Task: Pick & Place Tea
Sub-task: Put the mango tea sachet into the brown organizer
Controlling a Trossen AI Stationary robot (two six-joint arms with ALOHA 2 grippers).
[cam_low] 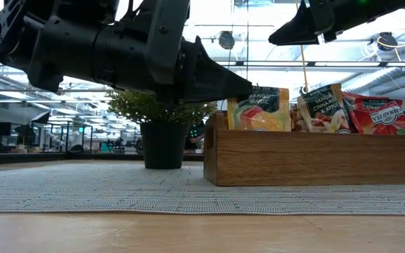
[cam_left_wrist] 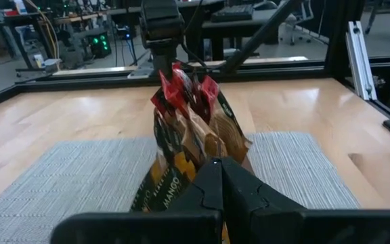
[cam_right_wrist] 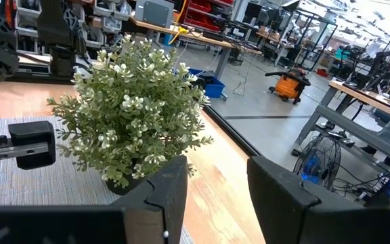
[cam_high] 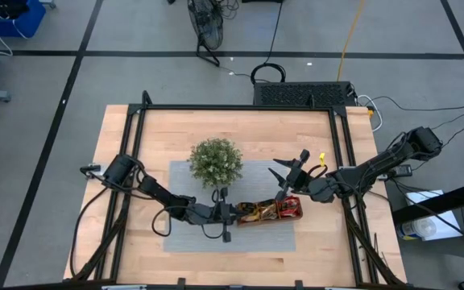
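Observation:
Several tea sachets, red, brown and yellow-green, stand upright in a brown wooden tray on a grey mat. My left gripper is shut and level at the tray's left end, its tips beside the front "Mango" sachet. My right gripper hovers open above the tray's right end, with nothing between its fingers. A small potted plant stands on the mat's far part, behind the tray. My left gripper's shut fingertips come level from the table's left side toward the top of the front sachet at the tray's left end. Whether they touch it, I cannot tell.
A black frame borders the wooden table. The plant stands close to both grippers. Bare wood lies to the left of the mat and at the table's near edge.

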